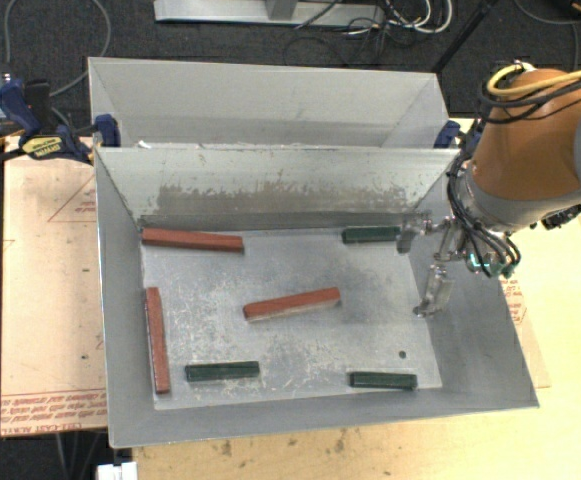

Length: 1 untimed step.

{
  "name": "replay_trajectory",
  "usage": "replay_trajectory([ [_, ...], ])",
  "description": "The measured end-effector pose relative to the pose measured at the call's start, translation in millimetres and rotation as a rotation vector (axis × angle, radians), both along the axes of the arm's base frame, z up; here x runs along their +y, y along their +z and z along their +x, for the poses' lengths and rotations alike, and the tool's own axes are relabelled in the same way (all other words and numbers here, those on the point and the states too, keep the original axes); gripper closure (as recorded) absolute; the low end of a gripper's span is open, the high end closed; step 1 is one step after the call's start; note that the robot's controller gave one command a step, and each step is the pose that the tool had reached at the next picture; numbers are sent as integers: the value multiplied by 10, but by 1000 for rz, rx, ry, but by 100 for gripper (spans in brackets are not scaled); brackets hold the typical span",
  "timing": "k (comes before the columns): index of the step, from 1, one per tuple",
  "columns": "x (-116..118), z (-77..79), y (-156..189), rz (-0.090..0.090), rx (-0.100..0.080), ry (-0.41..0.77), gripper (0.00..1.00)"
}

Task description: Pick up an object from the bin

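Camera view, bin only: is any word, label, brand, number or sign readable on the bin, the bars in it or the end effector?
None can be read.
Bin: bare scuffed grey metal, no print.
Red-brown bars, at the back, in the middle and on the left: plain, no marks.
Dark green bars, at the back and two in front: plain, no marks.
End effector: no label that can be made out.

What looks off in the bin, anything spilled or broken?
Nothing stands out. Three red-brown bars and three dark green bars lie flat and apart inside the bin, none broken. The gripper hangs near its right wall.
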<state>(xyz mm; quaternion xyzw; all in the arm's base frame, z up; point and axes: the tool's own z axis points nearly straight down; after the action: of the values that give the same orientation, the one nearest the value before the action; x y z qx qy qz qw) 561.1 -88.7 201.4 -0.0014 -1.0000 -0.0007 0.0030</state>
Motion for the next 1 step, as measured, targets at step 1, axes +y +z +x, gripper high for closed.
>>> replay_trajectory([
  [1, -125, -235, -1221, 0, 1, -179, 0],
])
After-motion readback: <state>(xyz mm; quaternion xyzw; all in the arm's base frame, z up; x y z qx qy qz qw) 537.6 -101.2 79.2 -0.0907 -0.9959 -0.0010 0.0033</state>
